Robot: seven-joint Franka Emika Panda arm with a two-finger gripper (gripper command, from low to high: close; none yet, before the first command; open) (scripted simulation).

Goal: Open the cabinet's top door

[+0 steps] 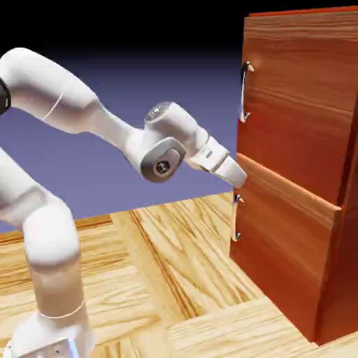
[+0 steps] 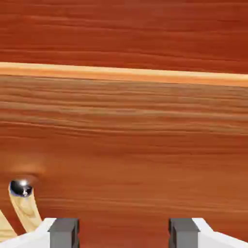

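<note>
Claw (image 2: 124, 233) spread w/ nothing gripped, held nr cabinet (image 1: 294, 175) front; top door (image 1: 297, 105) seen shut above lower panel (image 1: 280, 245).

One cabinet (image 1: 294, 161) fills the right of the exterior frame. Its front carries two doors: one top door (image 1: 297, 105) at upper right and one lower door (image 1: 283, 245) at lower right. There are two curved silver bar handles, one per door: the upper handle (image 1: 243, 92) and the lower handle (image 1: 234, 218), each with two mounting ends, making four ends in all. One robot arm (image 1: 52, 238) occupies the left and centre, with one end effector (image 2: 124, 233). Two grey fingertips (image 2: 64, 233) show along the hand view's bottom edge. One parquet-patterned floor (image 1: 168, 273) spans the lower frame.
</note>
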